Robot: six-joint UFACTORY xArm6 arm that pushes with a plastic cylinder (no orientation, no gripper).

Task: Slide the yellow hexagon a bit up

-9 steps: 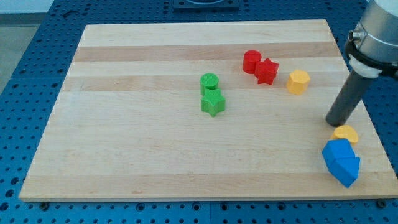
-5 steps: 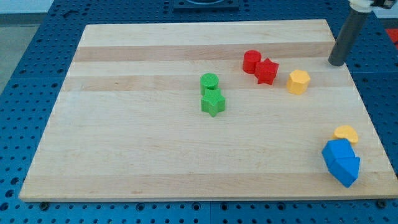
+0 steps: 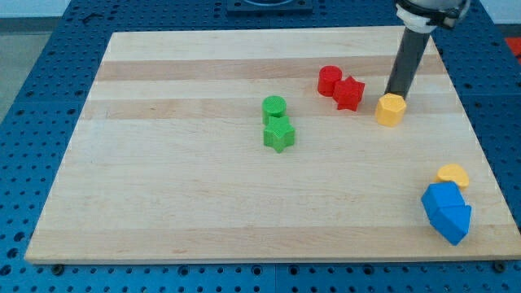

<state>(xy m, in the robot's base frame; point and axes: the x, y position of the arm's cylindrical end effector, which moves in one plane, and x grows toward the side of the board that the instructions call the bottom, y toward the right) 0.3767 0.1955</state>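
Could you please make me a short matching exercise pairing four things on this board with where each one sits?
Things:
1. my tip
2. green star
3. red star
4. yellow heart

Places:
A. just above the blue blocks
B. right below the green cylinder
C. at the upper edge of the yellow hexagon
D. beside the red cylinder, on its right

Pairs: 1-C, 2-B, 3-D, 4-A

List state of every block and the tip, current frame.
yellow hexagon: flat on board, my tip at its upper edge
my tip: down at the hexagon's top side
red cylinder: touching red star
red star: flat
green cylinder: touching green star
green star: flat
yellow heart: against blue blocks
blue blocks: clustered, bottom right
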